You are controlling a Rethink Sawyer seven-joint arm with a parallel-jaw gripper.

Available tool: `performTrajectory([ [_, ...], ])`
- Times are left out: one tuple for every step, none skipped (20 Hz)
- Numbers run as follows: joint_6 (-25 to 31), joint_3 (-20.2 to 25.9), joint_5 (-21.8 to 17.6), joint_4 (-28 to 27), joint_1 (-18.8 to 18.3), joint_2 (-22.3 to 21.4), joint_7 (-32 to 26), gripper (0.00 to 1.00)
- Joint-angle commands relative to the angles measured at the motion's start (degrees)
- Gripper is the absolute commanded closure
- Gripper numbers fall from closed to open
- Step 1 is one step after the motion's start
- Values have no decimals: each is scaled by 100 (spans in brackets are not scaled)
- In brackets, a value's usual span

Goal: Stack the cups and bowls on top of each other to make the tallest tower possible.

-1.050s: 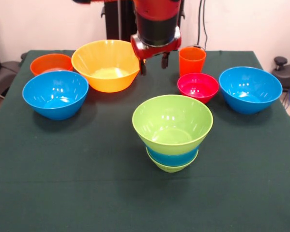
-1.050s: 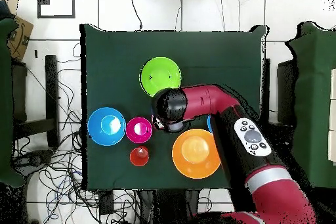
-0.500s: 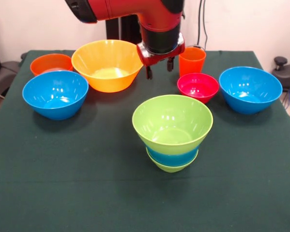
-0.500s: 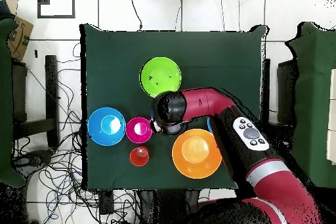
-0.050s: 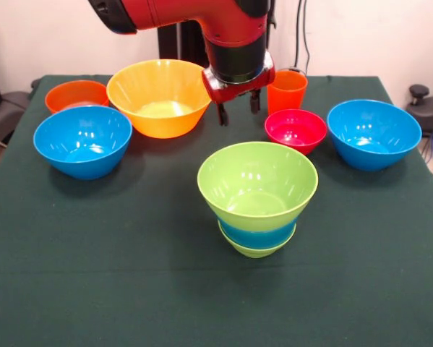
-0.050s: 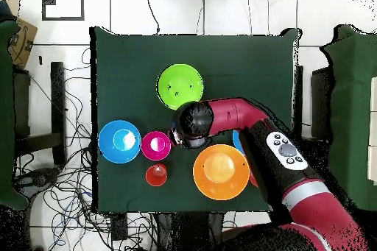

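The gripper (image 5: 238,113) hangs empty above the green cloth, its two dark fingers (image 5: 221,114) spread apart with nothing between them. The large yellow bowl (image 5: 159,96) serves as landmark: the gripper is just beside its rim, between it and the single orange cup (image 5: 286,90). Just in front of the cup sits one small red-pink bowl, and beyond the cup, away from the yellow bowl, one blue bowl (image 5: 374,133). On the yellow bowl's other side are one small orange bowl (image 5: 76,95) and a second loose blue bowl (image 5: 82,140). Nearer the camera than the yellow bowl stands the tower (image 5: 257,197): a lime bowl uppermost, a blue band under it, a green bowl lowest. From overhead the arm (image 6: 250,126) covers part of the table (image 6: 132,64).
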Motion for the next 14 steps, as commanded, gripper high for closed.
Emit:
performTrajectory([
  [-814,372,-505,341,-55,60,-726,0],
  [-869,384,-507,352,-75,76,-725,0],
  [-923,398,-500,379,-102,88,-720,0],
  [-1034,405,-508,447,-147,92,-704,0],
  [-1080,419,-499,483,-178,107,-702,0],
  [-1137,418,-503,527,-208,121,-693,0],
  [-1203,425,-503,556,-232,136,-677,0],
  [-1241,409,-528,568,-232,172,-674,0],
  [-1238,403,-531,557,-222,185,-677,0],
  [-1234,396,-534,546,-213,199,-679,0],
  [-1209,387,-533,524,-200,214,-688,0],
  [-1183,377,-533,502,-186,229,-697,0],
  [-1153,367,-536,497,-181,230,-708,0],
  [-1126,351,-542,462,-155,255,-709,0],
])
